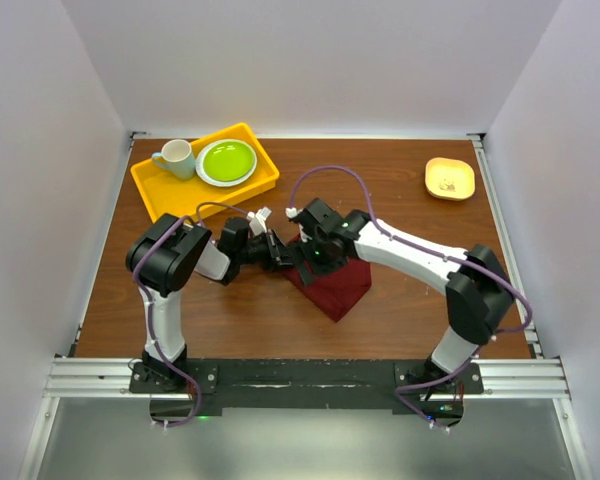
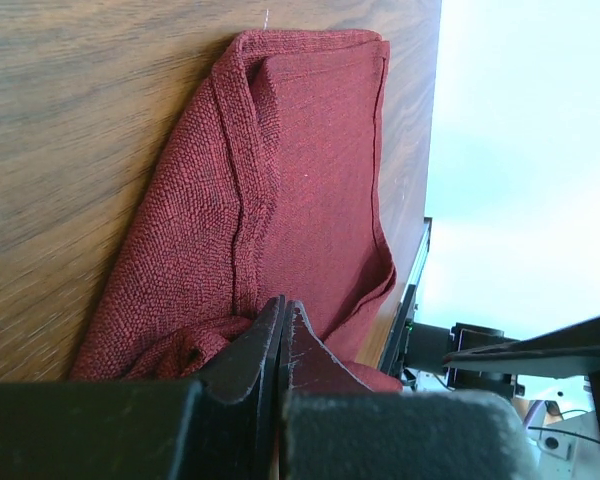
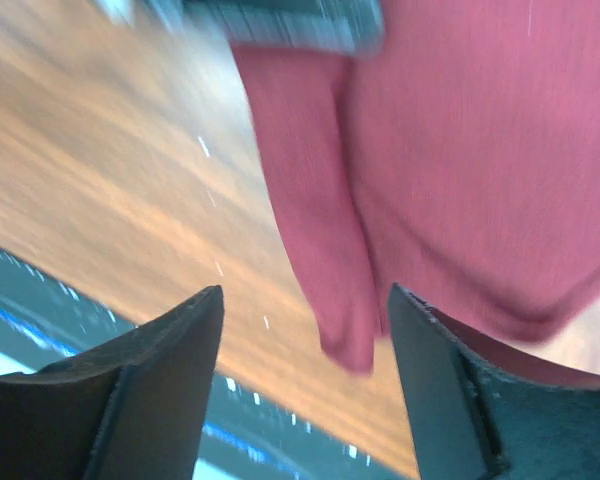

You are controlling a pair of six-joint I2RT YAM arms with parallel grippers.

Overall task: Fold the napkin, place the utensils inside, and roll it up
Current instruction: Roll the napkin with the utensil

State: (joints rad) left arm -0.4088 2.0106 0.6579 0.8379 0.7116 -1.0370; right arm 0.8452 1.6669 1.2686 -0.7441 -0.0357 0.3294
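**Napkin folded at mid-table, held at its far-left corner**

On the table, counted from large to small: one yellow tray at the far left, one napkin in the middle, two grippers, one green plate and one mug inside the tray, one small yellow dish at the far right. No fork seen in any view; perhaps hidden inside the fold, not possible to tell.

Lies as a folded maroon packet, turned like a diamond from above, well apart from the tray. Stretches away from the left gripper toward the near right, with the hems running along this same line in the left wrist view. Meets both grippers at the far-left corner, so neither arm clearly nearer.

Left jaws: pressed together, seemingly pinching a bunched bit of cloth at that corner. At the right gripper: jaws wide apart, with a narrow fold of cloth between them; view blurred, so contact not possible to tell.

Judged as somewhere between folding and rolling. For the next move, better first to find the fork, then to roll along the long line, away from the pinched corner.
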